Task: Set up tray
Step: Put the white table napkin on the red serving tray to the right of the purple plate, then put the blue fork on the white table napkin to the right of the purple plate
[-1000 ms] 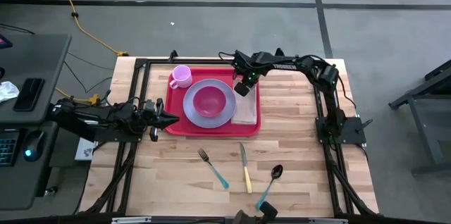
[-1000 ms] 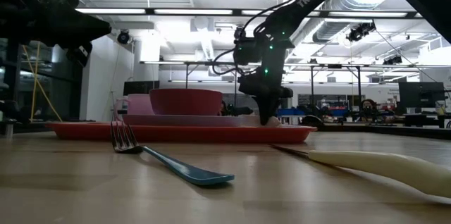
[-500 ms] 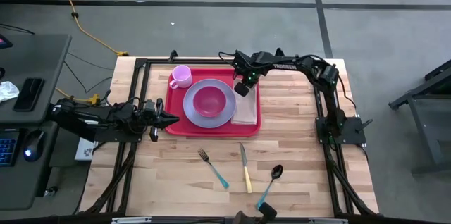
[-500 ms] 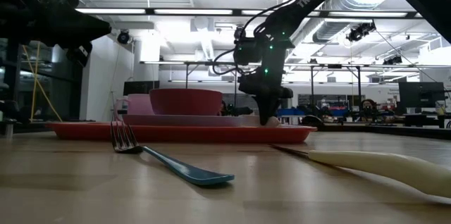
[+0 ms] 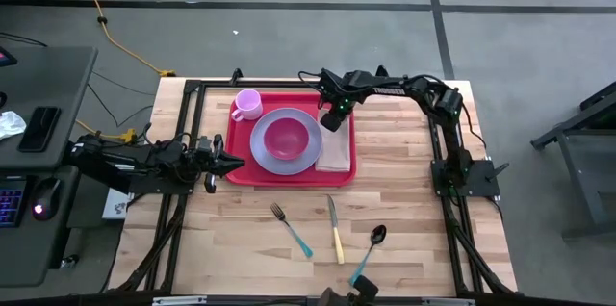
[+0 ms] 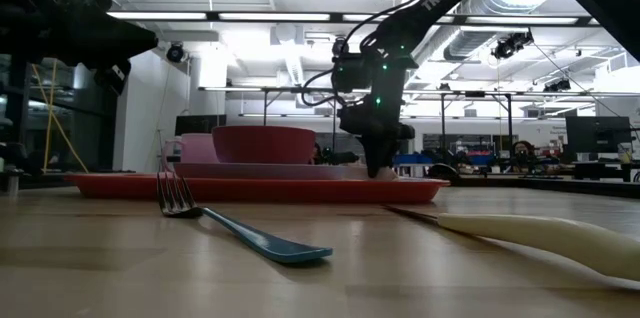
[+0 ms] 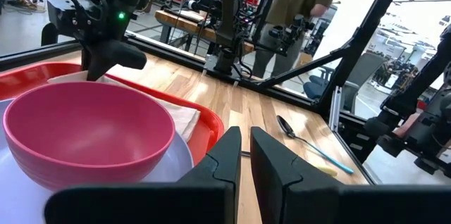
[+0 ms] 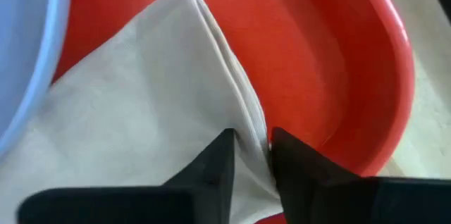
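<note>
The red tray [image 5: 237,138] lies on the table and carries a pink cup [image 5: 247,104], a lavender plate [image 5: 260,150] with a pink bowl [image 5: 287,138], and a folded beige napkin [image 5: 336,154] along its right side. My right gripper [image 5: 330,121] stands over the napkin's far end, opening. My left gripper [image 5: 234,162] is slightly open and hovers by the tray's left rim. The low view shows that arm raised above the table. My right gripper [image 8: 248,157] has the napkin's folded edge [image 8: 243,115] between its two parted fingers, where several layers show. The fingers [image 6: 380,163] come from above, pointing down. The napkin [image 8: 141,104] lies flat on the tray's floor [image 8: 310,48].
A fork [image 5: 290,229], a knife [image 5: 335,231] and a spoon [image 5: 370,248] lie on the bare wood near the table's near edge. A dark frame runs along the table's left, far and right sides. A person stands beyond the table in the left wrist view.
</note>
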Controlling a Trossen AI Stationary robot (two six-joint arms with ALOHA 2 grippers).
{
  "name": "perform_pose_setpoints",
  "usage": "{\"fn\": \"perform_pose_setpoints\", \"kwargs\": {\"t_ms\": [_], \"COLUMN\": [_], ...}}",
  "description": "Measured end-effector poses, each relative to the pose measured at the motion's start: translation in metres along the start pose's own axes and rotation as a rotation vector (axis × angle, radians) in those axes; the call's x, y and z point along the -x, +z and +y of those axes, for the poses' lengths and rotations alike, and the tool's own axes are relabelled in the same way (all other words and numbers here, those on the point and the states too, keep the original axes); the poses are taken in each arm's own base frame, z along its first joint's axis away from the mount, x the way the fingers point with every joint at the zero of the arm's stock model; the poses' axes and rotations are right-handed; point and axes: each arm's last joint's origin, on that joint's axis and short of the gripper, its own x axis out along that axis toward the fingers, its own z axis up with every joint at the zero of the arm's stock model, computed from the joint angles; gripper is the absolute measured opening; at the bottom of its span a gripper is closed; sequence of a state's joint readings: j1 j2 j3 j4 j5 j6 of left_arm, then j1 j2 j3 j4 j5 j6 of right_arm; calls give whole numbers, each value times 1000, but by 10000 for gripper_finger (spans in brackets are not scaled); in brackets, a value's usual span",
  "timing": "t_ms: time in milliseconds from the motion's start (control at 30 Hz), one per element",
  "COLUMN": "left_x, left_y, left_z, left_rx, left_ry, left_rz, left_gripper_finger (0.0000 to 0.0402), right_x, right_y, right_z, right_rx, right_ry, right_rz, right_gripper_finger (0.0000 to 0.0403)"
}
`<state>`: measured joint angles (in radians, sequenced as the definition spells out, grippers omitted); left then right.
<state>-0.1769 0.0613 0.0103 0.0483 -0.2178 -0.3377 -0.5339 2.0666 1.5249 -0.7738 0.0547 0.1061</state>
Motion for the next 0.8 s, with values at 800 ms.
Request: {"fn": "perform_pose_setpoints", "kwargs": {"t_ms": [800], "left_x": [0], "left_y": [0], "left_z": [0], "left_rx": [0], "left_ry": [0], "left_rz": [0], "left_gripper_finger": [65], "right_x": [42], "right_y": [4], "right_z": [-6], "right_rx": [49], "right_ry": [-90], "right_rz": [-133], "right_gripper_finger": [131]}}
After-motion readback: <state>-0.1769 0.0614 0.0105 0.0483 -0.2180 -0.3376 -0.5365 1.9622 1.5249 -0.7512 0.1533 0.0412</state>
